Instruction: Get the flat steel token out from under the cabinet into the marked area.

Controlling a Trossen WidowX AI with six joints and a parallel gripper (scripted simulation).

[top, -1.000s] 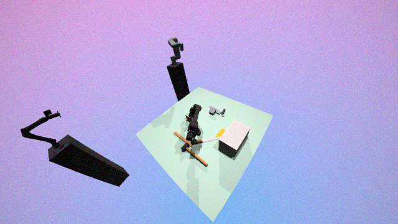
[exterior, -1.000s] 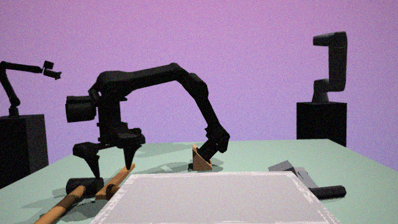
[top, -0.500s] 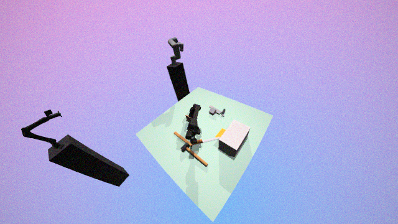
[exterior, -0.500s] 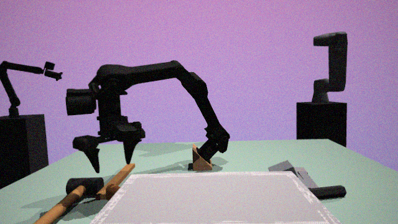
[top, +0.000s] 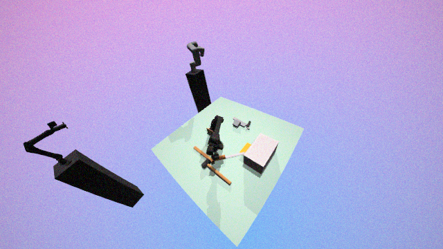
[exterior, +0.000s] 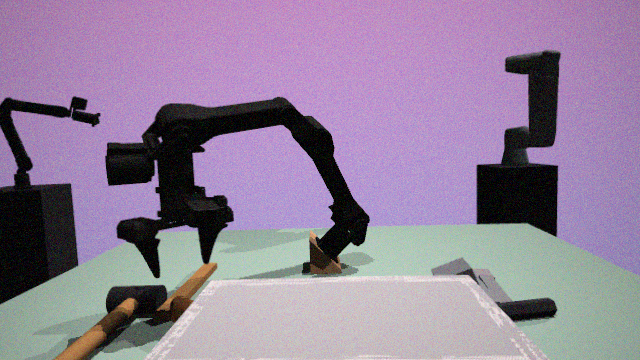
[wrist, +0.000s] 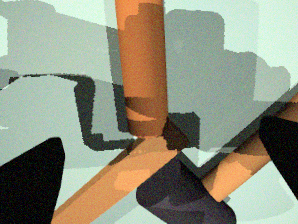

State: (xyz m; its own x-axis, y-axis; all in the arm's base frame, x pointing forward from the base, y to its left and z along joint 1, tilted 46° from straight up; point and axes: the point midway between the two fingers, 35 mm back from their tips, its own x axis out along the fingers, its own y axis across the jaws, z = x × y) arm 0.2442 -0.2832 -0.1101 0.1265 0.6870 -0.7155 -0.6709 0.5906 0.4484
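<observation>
The cabinet [top: 261,150] [exterior: 345,317] stands on the table, with the yellow marked area [top: 245,148] before it. The steel token is not visible; the vent slots cannot be made out. A tool with a round orange-brown handle [top: 219,158] [exterior: 182,308] [wrist: 145,65] and a thin pale rod [top: 235,155] lies pointing at the cabinet. The rod's end is at the cabinet's front edge near the marked area; whether it reaches underneath is unclear. My gripper [exterior: 182,268] [wrist: 165,136] is open and empty above the handle's rear end, its fingers on either side in the wrist view.
A mallet with black head [exterior: 136,300] [wrist: 185,192] and wooden handle [top: 220,174] [wrist: 235,175] lies by the tool. A flat wooden stick [top: 201,153] [exterior: 190,287] [wrist: 115,185] meets the handle's rear end. A grey tool with a black grip [top: 241,123] [exterior: 530,309] lies across the table.
</observation>
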